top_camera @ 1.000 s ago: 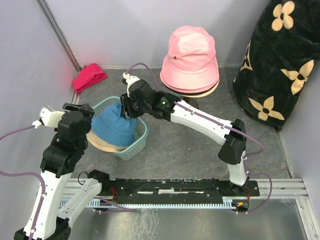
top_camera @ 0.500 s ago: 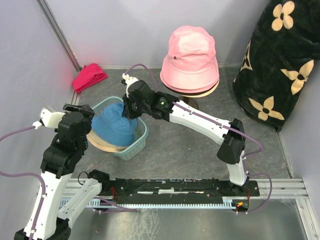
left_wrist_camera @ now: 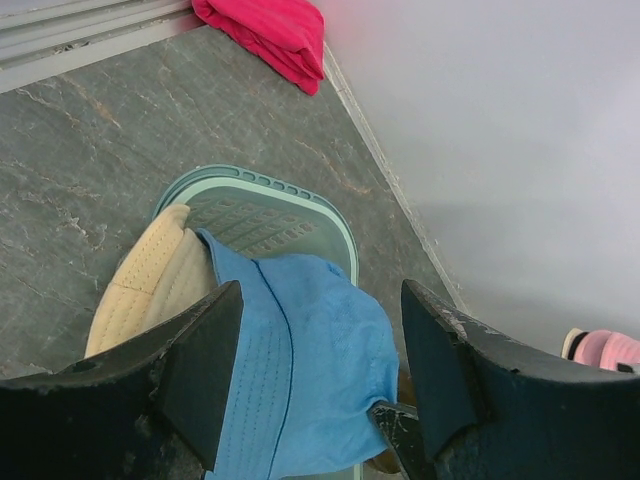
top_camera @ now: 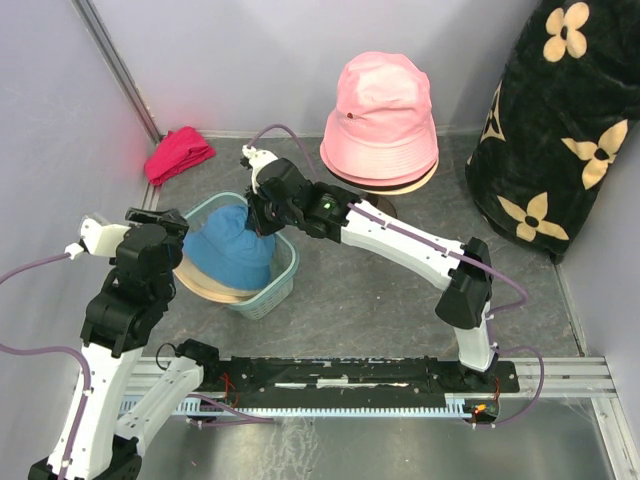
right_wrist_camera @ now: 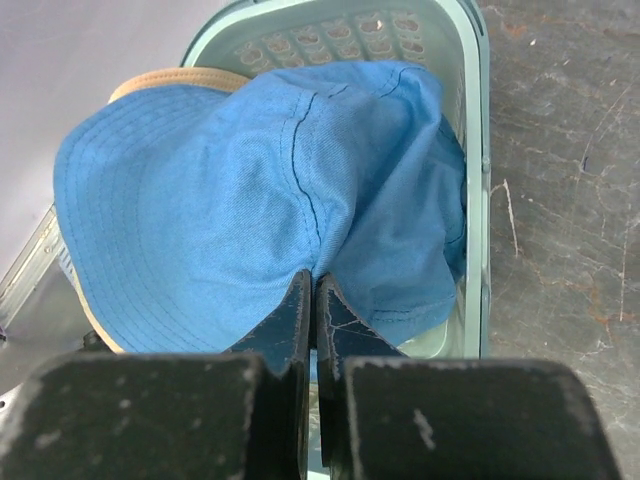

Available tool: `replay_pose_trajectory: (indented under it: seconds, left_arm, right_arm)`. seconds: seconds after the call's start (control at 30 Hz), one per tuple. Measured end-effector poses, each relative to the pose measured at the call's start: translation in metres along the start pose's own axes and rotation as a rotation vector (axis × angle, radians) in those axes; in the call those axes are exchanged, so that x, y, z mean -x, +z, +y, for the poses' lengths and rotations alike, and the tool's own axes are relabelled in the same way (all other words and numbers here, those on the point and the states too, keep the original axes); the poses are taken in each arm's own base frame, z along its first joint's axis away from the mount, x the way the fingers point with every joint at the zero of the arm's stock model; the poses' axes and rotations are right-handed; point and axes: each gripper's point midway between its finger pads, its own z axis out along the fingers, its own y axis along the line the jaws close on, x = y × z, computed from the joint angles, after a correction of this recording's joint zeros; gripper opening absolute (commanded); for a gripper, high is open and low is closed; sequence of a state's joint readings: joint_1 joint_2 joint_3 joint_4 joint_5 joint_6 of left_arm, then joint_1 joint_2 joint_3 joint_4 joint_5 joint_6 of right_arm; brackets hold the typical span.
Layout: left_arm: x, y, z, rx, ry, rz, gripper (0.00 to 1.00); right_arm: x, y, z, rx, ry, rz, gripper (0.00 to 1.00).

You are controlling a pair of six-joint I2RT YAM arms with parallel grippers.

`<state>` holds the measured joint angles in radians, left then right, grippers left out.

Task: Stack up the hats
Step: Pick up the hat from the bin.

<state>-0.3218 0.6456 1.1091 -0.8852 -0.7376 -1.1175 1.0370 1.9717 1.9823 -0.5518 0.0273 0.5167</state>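
Now | grey stone-look floor (top_camera: 400, 290), lilac walls (top_camera: 250, 60) | left gripper (left_wrist_camera: 322, 305) released; right gripper (right_wrist_camera: 315, 290) pinching blue hat (right_wrist_camera: 220, 200)

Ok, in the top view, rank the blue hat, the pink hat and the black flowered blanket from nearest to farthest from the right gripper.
From the right gripper:
1. blue hat: pinched in its jaws, in the green basket, left of centre.
2. pink hat: back centre.
3. black flowered blanket: far right, against the wall.
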Motion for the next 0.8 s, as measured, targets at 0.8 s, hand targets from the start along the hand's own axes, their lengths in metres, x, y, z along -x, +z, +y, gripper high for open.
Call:
replay_pose_trajectory:
  seconds: [0.8]
  left_arm:
    - [-0.008,0.006,-0.003,0.012,0.008,0.021,0.72]
  right_arm:
    - [0.042,-0.03,0.015,0.047,-0.112,-0.115,0.01]
